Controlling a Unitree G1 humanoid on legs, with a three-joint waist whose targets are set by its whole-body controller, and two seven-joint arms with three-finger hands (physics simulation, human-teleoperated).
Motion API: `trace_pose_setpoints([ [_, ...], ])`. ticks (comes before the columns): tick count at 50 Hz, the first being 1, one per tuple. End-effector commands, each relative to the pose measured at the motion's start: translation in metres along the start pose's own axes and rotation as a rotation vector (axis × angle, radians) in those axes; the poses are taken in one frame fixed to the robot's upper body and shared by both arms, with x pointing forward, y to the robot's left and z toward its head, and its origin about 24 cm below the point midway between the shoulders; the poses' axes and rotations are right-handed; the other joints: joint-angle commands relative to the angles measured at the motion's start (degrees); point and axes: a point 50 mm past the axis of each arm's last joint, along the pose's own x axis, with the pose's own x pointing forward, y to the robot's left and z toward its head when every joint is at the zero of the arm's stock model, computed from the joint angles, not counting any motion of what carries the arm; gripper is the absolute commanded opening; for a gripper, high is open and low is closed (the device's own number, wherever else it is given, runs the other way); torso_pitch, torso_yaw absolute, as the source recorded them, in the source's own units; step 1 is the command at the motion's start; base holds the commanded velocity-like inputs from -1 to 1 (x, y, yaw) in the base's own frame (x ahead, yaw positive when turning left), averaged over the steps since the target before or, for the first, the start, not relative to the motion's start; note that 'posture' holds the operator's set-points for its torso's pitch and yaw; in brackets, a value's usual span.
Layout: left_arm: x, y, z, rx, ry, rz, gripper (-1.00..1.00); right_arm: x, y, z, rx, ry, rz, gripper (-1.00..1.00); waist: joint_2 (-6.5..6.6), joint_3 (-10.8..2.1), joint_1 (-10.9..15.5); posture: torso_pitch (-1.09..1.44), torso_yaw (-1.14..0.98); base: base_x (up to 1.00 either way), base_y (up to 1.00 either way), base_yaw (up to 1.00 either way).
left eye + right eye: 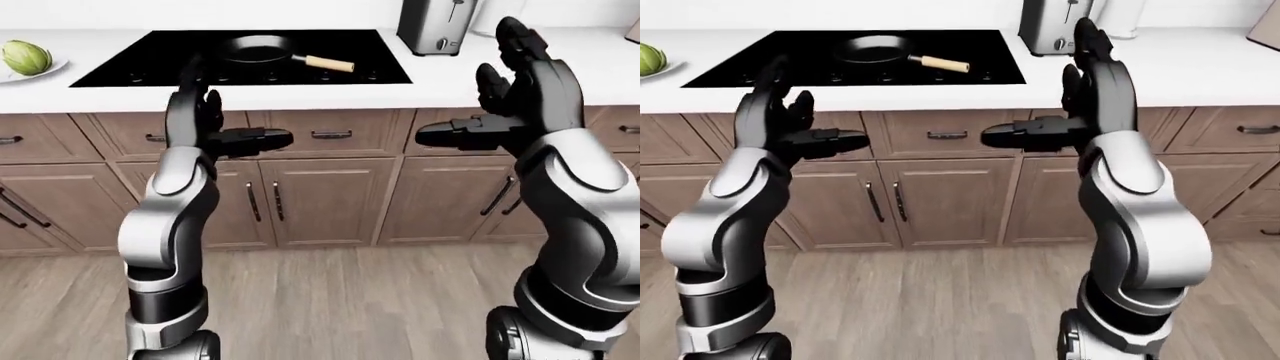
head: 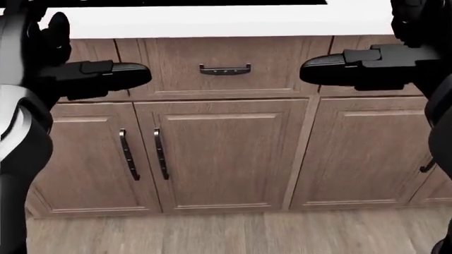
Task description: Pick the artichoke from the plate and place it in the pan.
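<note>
A green artichoke [image 1: 25, 57] lies on a white plate [image 1: 50, 69] at the far left of the white counter in the left-eye view. A black pan [image 1: 256, 49] with a wooden handle rests on the black cooktop [image 1: 130, 64]. My left hand [image 1: 215, 116] is raised before the counter edge, fingers spread and open, holding nothing, well right of the plate. My right hand [image 1: 500, 90] is also raised and open, empty, near the counter on the right. The head view shows cabinet doors and both hands [image 2: 99, 71] [image 2: 360, 61].
A metal toaster [image 1: 433, 26] stands on the counter right of the cooktop. Brown cabinet doors and drawers [image 2: 222, 153] with dark handles run below the counter. Wooden floor [image 1: 330, 300] lies under me.
</note>
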Motion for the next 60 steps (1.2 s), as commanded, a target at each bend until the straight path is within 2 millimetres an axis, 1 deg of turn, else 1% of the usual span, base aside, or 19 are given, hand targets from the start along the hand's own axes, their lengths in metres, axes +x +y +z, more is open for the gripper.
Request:
trace_pose_setpoints([
  [1, -0.003, -0.001, 0.023, -0.017, -0.089, -0.008, 1.00, -0.003, 0.000, 0.016, 0.003, -0.075, -0.004, 1.00, 0.10, -2.34, -0.19, 0.00, 0.00, 0.01, 0.28, 0.00],
  [4, -0.004, 0.002, 0.026, -0.020, -0.094, -0.002, 1.00, -0.006, 0.000, 0.021, 0.005, -0.089, 0.000, 1.00, -1.77, -2.00, -0.43, 0.00, 0.00, 0.05, 0.41, 0.00],
  [7, -0.005, 0.003, 0.030, -0.023, -0.103, 0.004, 1.00, -0.009, -0.002, 0.026, 0.011, -0.101, -0.004, 1.00, -1.48, -2.18, -0.64, 0.00, 0.00, 0.07, 0.41, 0.00],
  [11, -0.006, 0.003, 0.032, -0.026, -0.105, 0.001, 1.00, -0.009, -0.001, 0.026, 0.015, -0.102, 0.002, 1.00, 1.46, -0.58, -1.31, 0.00, 0.00, 0.07, 0.42, 0.00],
  [13, -0.006, 0.002, 0.033, -0.027, -0.106, -0.001, 1.00, -0.008, 0.000, 0.025, 0.013, -0.099, 0.006, 1.00, 5.45, -1.60, -1.55, 0.00, 0.00, 0.08, 0.42, 0.00],
  [14, -0.006, 0.003, 0.032, -0.028, -0.105, -0.001, 1.00, -0.008, 0.001, 0.025, 0.012, -0.097, 0.008, 1.00, 5.97, -2.30, -1.79, 0.00, 0.00, 0.08, 0.41, 0.00],
  [16, -0.006, 0.003, 0.032, -0.030, -0.104, -0.001, 1.00, -0.008, 0.000, 0.024, 0.012, -0.095, 0.005, 1.00, 4.40, -0.61, -1.44, 0.00, 0.00, 0.07, 0.42, 0.00],
  [24, -0.005, 0.003, 0.031, -0.029, -0.101, 0.001, 1.00, -0.007, 0.000, 0.021, 0.012, -0.090, 0.005, 1.00, -0.84, -0.53, -0.83, 0.00, 0.00, 0.08, 0.42, 0.00],
  [26, -0.005, 0.004, 0.031, -0.029, -0.098, 0.002, 1.00, -0.007, 0.000, 0.022, 0.012, -0.090, 0.006, 1.00, -3.17, -0.65, -0.59, 0.00, 0.00, 0.08, 0.41, 0.00],
  [28, -0.005, 0.003, 0.032, -0.030, -0.099, 0.000, 1.00, -0.007, 0.000, 0.022, 0.013, -0.091, 0.008, 1.00, -2.16, -0.84, -0.95, 0.00, 0.00, 0.07, 0.41, 0.00],
  [31, -0.005, 0.004, 0.031, -0.031, -0.097, 0.000, 1.00, -0.008, 0.000, 0.022, 0.014, -0.092, 0.007, 1.00, -3.14, -1.59, -0.60, 0.00, 0.00, 0.08, 0.41, 0.00],
  [36, -0.005, 0.003, 0.030, -0.030, -0.096, -0.002, 1.00, -0.008, -0.001, 0.023, 0.014, -0.093, 0.006, 1.00, -0.12, -0.44, -0.89, 0.00, 0.00, 0.09, 0.42, 0.00],
  [38, -0.005, 0.004, 0.032, -0.030, -0.097, -0.001, 1.00, -0.008, 0.000, 0.023, 0.014, -0.092, 0.007, 1.00, 2.83, -1.03, -1.24, 0.00, 0.00, 0.08, 0.41, 0.00],
  [39, -0.005, 0.004, 0.033, -0.031, -0.097, 0.000, 1.00, -0.008, -0.001, 0.023, 0.014, -0.093, 0.007, 1.00, 5.68, -1.86, -1.28, 0.00, 0.00, 0.09, 0.41, 0.00],
  [50, -0.004, 0.005, 0.031, -0.029, -0.097, 0.001, 1.00, -0.008, -0.002, 0.024, 0.016, -0.094, 0.005, 1.00, -0.58, -0.26, -0.56, 0.00, 0.00, 0.11, 0.42, 0.00],
  [53, -0.005, 0.004, 0.032, -0.028, -0.096, -0.002, 1.00, -0.008, -0.001, 0.023, 0.015, -0.094, 0.006, 1.00, -3.98, -0.86, -0.32, 0.00, 0.00, 0.11, 0.41, 0.00],
  [54, -0.004, 0.005, 0.031, -0.028, -0.096, -0.003, 1.00, -0.008, -0.001, 0.023, 0.014, -0.093, 0.007, 1.00, -2.14, -0.83, -0.80, 0.00, 0.00, 0.12, 0.41, 0.00],
  [56, -0.004, 0.004, 0.031, -0.028, -0.096, -0.003, 1.00, -0.008, -0.001, 0.023, 0.015, -0.093, 0.008, 1.00, -3.37, -1.06, -0.47, 0.00, 0.00, 0.12, 0.42, 0.00],
  [60, -0.004, 0.005, 0.031, -0.025, -0.095, -0.001, 1.00, -0.008, -0.001, 0.023, 0.015, -0.094, 0.008, 1.00, -2.10, -1.22, -0.68, 0.00, 0.00, 0.12, 0.41, 0.00],
])
